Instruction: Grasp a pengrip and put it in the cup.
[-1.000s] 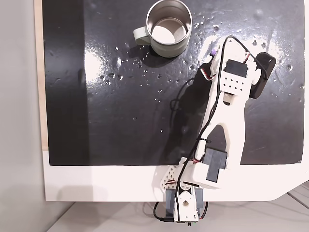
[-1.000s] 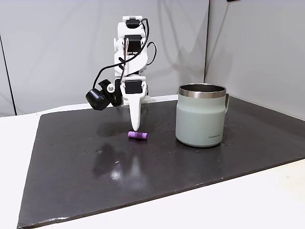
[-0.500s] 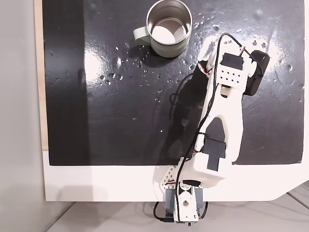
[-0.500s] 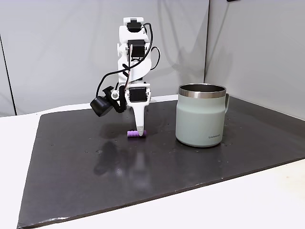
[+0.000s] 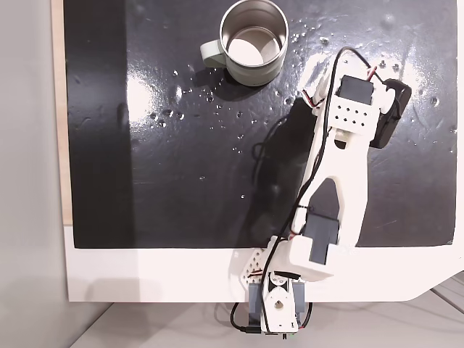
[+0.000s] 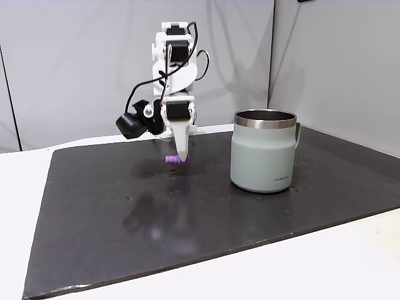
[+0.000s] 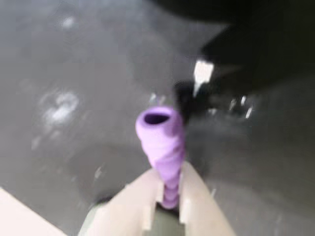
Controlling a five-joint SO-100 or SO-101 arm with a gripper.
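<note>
Your fingers (image 7: 170,204) are clamped on the pengrip (image 7: 161,142) (its hollow end faces the wrist camera). It hangs above the table (image 6: 187,212), mid-frame, left of the cup (image 6: 262,153).

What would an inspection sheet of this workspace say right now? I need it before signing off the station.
Surface: black glossy mat on a white table, speckled with small pale spots.
Job's things: purple pengrip pinched between the fingers and lifted off the mat in a fixed view; cup upright, nothing seen inside.
Clutter: nothing seen.
Grippers: gripper shut on the pengrip, pointing down, left of the cup in that fixed view.
Cables: black cable looping along the white arm; red wires near the wrist.
Surroundings: pale grey wall panels behind the table.
</note>
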